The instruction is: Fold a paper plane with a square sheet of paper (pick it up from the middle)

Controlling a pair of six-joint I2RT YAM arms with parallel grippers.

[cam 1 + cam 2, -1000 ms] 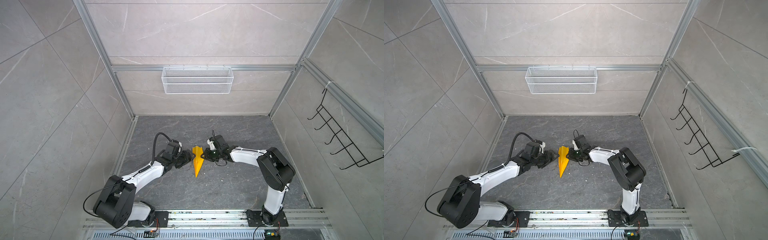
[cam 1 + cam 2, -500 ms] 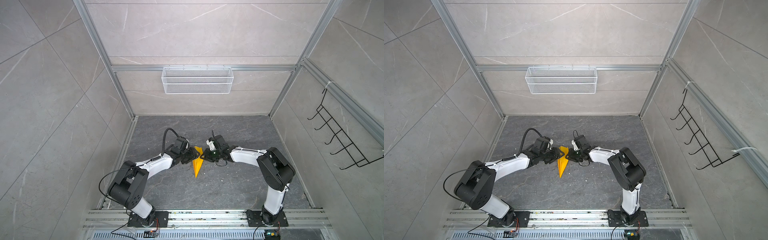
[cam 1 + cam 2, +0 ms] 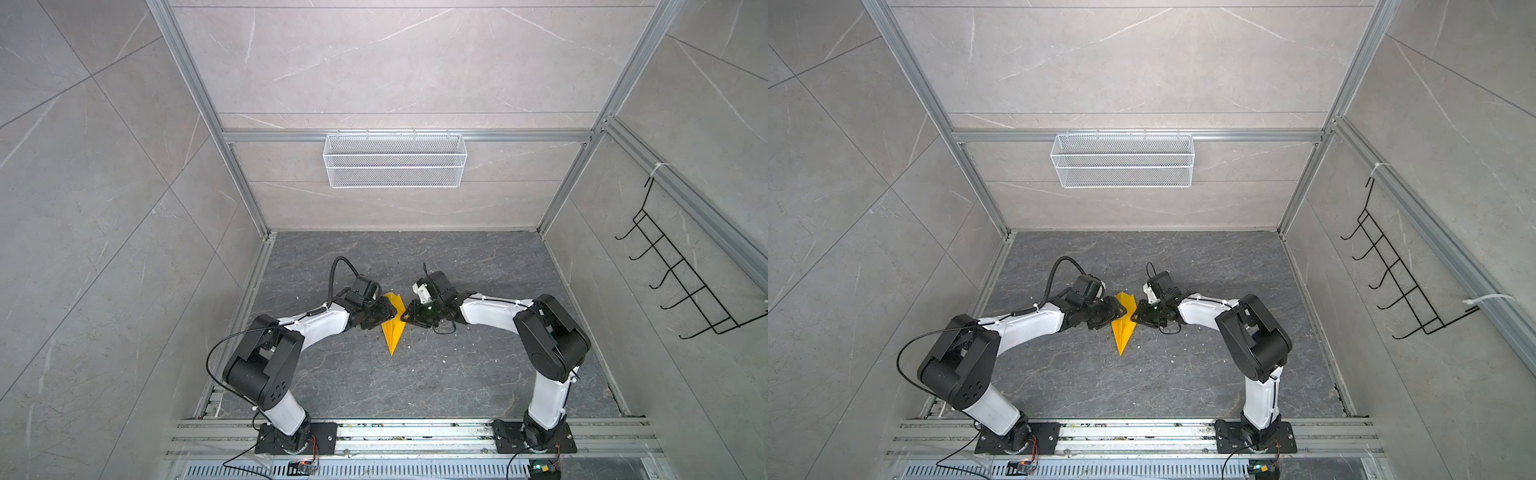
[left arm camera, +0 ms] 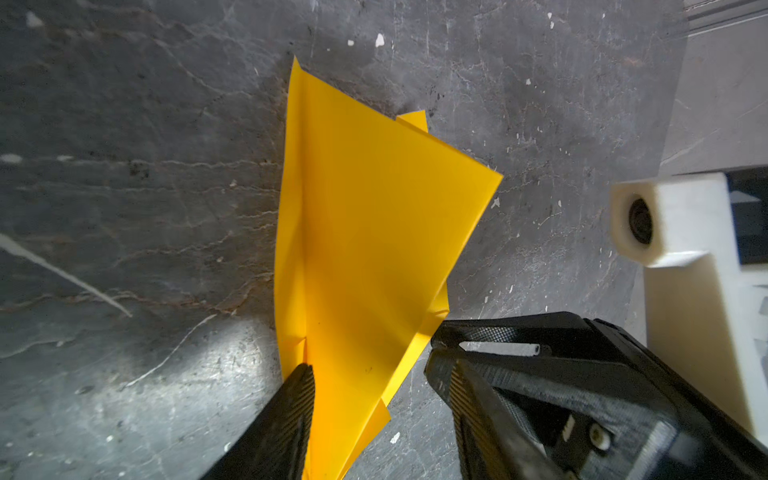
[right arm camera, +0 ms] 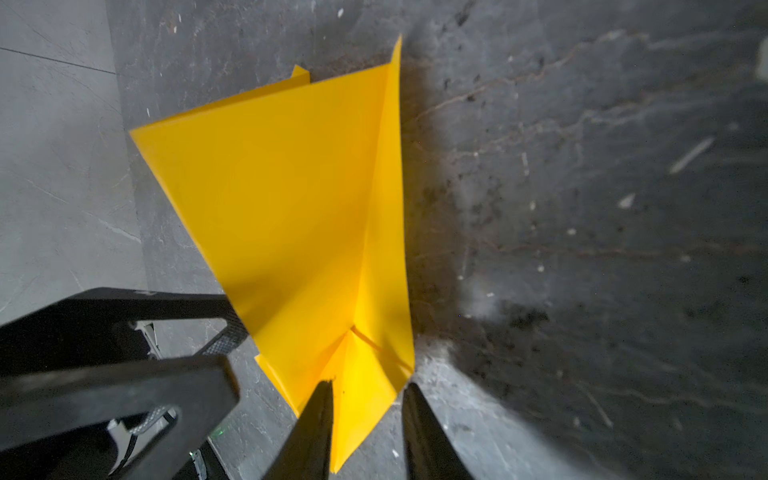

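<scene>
The square sheet of paper lies folded as a narrow yellow paper plane [image 3: 392,334] [image 3: 1122,336] on the dark floor, with its nose pointing to the front rail. My left gripper [image 3: 383,318] [image 3: 1113,316] is at its left edge and my right gripper [image 3: 406,319] [image 3: 1134,318] at its right edge. In the left wrist view the left gripper [image 4: 370,386] is open around a raised wing [image 4: 374,232], one finger [image 4: 291,415] against the paper. In the right wrist view the right gripper [image 5: 370,399] is open, with a small corner flap [image 5: 365,374] between its fingers.
A white wire basket [image 3: 395,160] hangs on the back wall. A black hook rack [image 3: 681,282] is on the right wall. Aluminium rails [image 3: 415,432] carry both arm bases at the front. The right arm's white camera housing [image 4: 673,224] sits close to the left gripper.
My left arm has reached in from the left to the plane's edge, and its jaws have narrowed. The right gripper's jaws have parted slightly. The plane has stayed in place.
</scene>
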